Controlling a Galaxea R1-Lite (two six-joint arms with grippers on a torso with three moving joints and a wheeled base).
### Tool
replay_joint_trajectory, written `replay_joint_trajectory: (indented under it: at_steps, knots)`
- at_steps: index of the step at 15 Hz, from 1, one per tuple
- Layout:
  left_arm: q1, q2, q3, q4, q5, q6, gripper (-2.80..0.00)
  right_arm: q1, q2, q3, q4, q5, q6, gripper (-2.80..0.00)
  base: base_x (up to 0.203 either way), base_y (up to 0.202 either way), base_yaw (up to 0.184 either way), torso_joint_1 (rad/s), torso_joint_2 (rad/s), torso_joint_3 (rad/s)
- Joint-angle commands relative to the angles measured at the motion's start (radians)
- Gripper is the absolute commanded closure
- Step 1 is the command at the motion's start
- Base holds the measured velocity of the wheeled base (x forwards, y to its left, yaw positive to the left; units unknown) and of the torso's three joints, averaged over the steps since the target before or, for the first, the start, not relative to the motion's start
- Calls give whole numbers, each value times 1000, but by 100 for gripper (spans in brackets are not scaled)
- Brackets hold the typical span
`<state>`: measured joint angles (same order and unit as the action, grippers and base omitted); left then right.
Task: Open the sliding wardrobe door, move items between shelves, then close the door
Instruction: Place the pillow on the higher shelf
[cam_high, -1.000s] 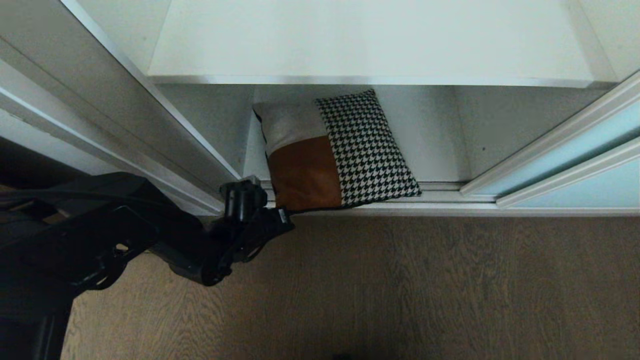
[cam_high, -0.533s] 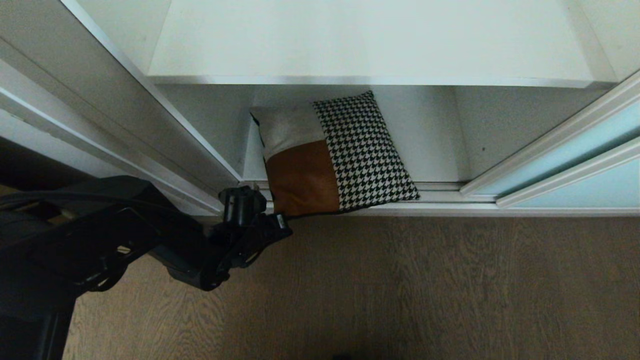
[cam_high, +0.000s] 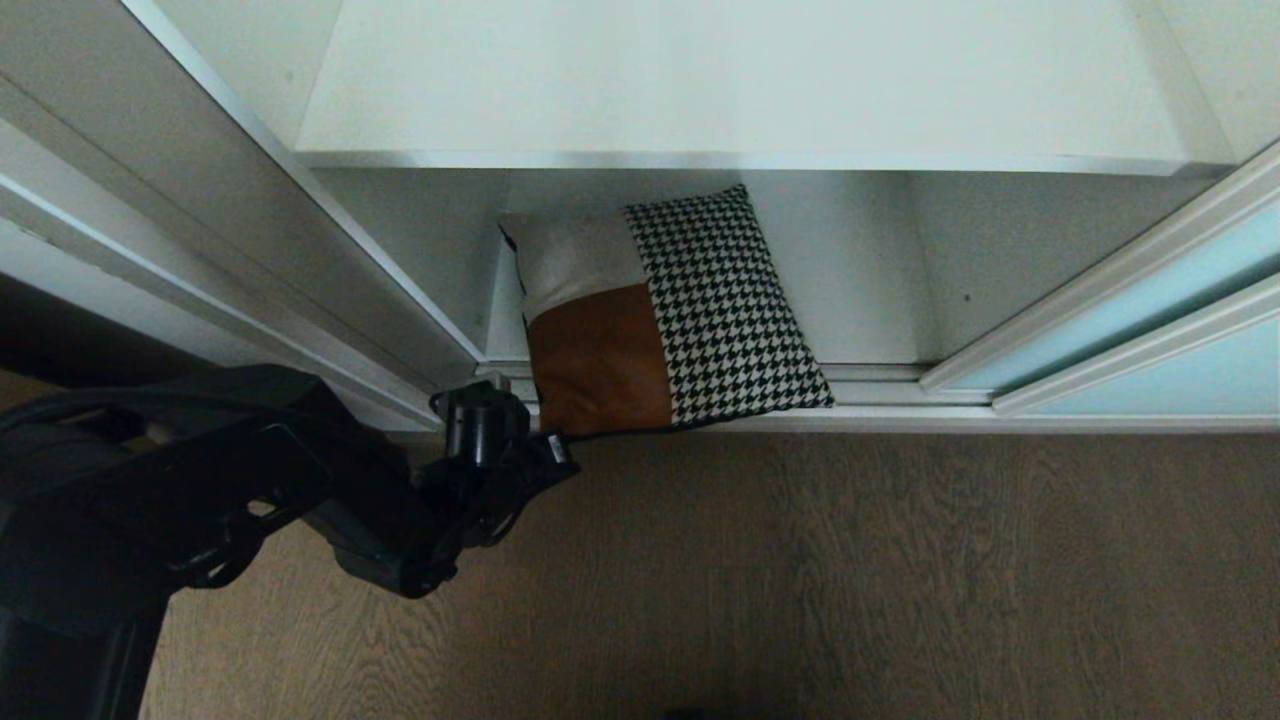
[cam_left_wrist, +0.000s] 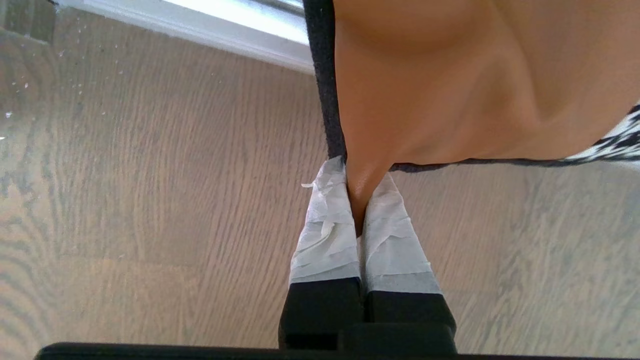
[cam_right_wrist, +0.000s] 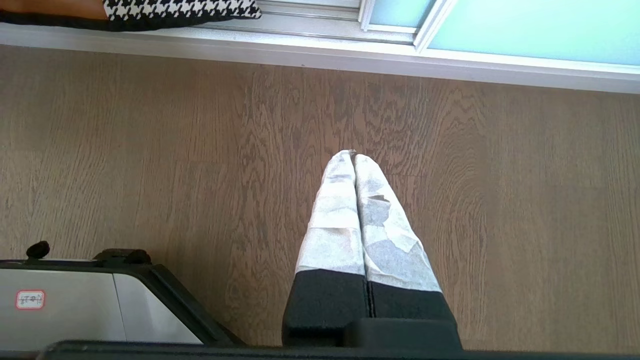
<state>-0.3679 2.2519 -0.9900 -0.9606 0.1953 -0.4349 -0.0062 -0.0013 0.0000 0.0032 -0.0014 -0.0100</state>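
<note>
The cushion (cam_high: 670, 320), houndstooth on its right half with rust-brown and beige-grey patches on its left, lies tilted on the lower shelf (cam_high: 880, 310), its near edge over the door track. My left gripper (cam_high: 562, 442) is at the cushion's near-left corner. In the left wrist view the left gripper (cam_left_wrist: 359, 181) is shut on the rust-brown corner of the cushion (cam_left_wrist: 450, 75). The upper shelf (cam_high: 740, 80) is bare. The sliding wardrobe door (cam_high: 1160, 290) stands slid to the right. My right gripper (cam_right_wrist: 354, 156) hangs shut and holds nothing above the floor.
Wood floor (cam_high: 850, 570) runs in front of the wardrobe. The wardrobe's left side panel (cam_high: 230, 210) stands just beside my left arm. In the right wrist view, part of my base (cam_right_wrist: 75, 300) shows low down, and the door's aqua glass (cam_right_wrist: 525, 30) is ahead.
My left gripper has drawn back a little toward the floor side, and the cushion's near corner has come with it, slipping slightly out over the track.
</note>
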Motion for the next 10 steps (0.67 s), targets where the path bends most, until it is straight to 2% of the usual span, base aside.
replay_joint_trajectory:
  at_steps: [1,3,5,10]
  knots:
    - [0,19,18,-25,1,-5,0,0,1,0,0,0,1,0,0,0,0,0,0,0]
    - [0,18,21,-25,-2,-10,0,0,1,0,1,-2,1,0,0,0,0,0,0,0]
    - [-3,10,35,-23,-1,-43,0,0,1,0,0,0,4,0,0,0,0,0,0,0]
    - [-9,26,31,-28,-4,-48,0,0,1,1,0,-5,-8,0,0,0,0,0,0,0]
